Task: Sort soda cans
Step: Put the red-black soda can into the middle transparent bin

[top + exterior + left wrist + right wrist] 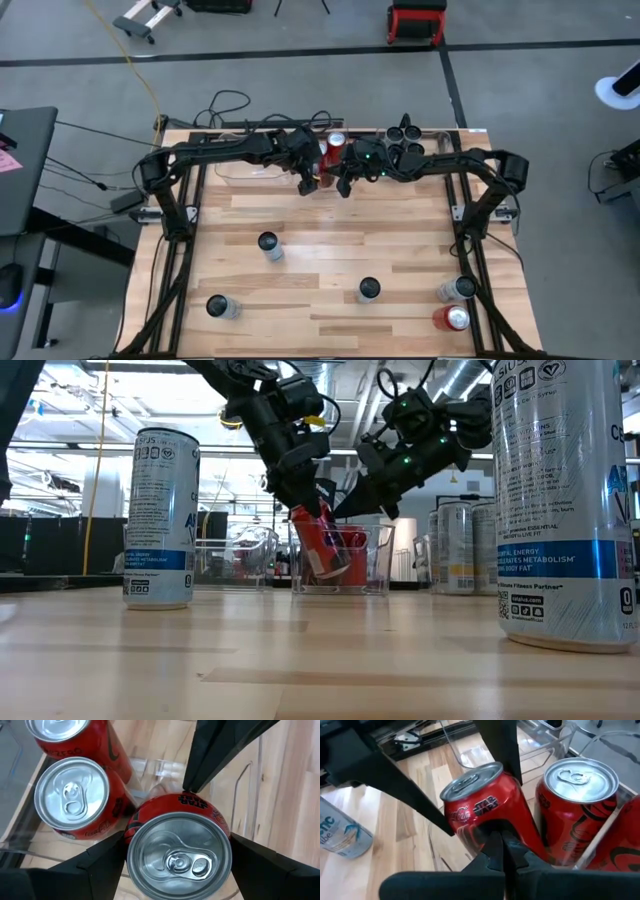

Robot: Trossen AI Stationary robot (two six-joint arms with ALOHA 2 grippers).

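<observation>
left end effector (175,865) grips a tilted red can (179,854) over the clear bin (340,565) | right end effector (502,850) pinched closed alongside | five cans wait on the bench (330,250)

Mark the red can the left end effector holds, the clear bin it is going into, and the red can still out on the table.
Held red can (179,857): left wrist view, silver top.
Clear bin (378,565): low view, right wall.
Loose red can (452,319): high view, top.

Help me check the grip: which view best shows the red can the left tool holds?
Left wrist view: the can fills it, between both fingers. Right wrist shows its side, low its tilt, high almost nothing.
</observation>
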